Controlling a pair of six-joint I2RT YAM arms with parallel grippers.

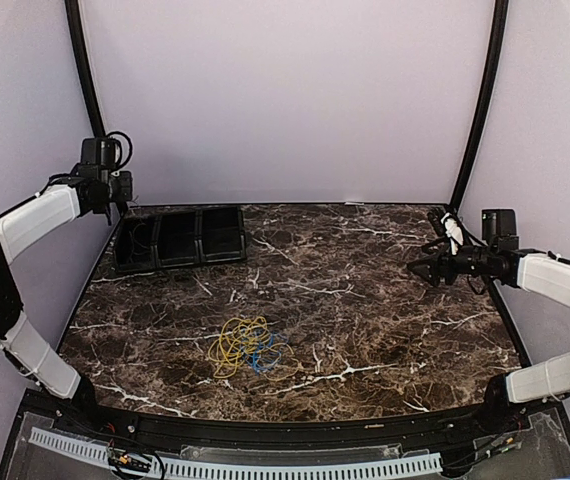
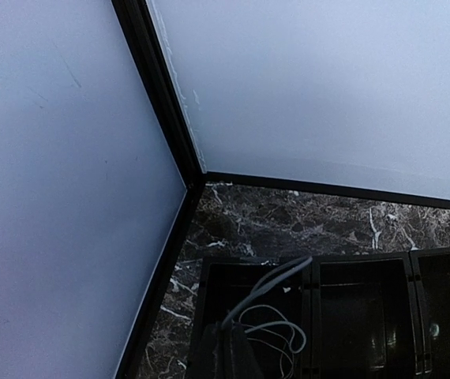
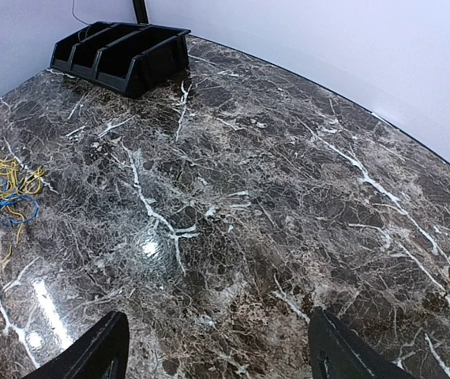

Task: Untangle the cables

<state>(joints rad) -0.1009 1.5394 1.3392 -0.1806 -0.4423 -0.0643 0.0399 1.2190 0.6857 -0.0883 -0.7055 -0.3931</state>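
- Cables: the yellow cable (image 1: 233,342) and the blue cable (image 1: 267,356) lie as one loose heap on the marble counter (image 1: 385,310), in the lower centre of the top view and at the left edge of the right wrist view. They overlap where they meet.
- Orientation: looped cords give no clear heading. The yellow bundle runs roughly from lower left to upper right in the top view. The blue sits against its lower right side, so the heap's long axis is about left to right.
- Left end effector (image 1: 113,200): closed on a thin grey cable, at the upper left of the top view above the black three-compartment tray (image 1: 180,238), well apart from the heap.
- Right end effector (image 3: 217,365): jaws spread wide and empty, at the right of the top view, pointing towards frame left over bare counter.
- Step in hand (judgement): placing the held grey cable in the tray.
  - The left end effector needs to release it there first.
  - Each side should then take a single-colour strand at the heap's outer fringe, yellow at left and blue at right.
  - Drawing them apart along the long axis, slowly, avoids tightening the crossings.
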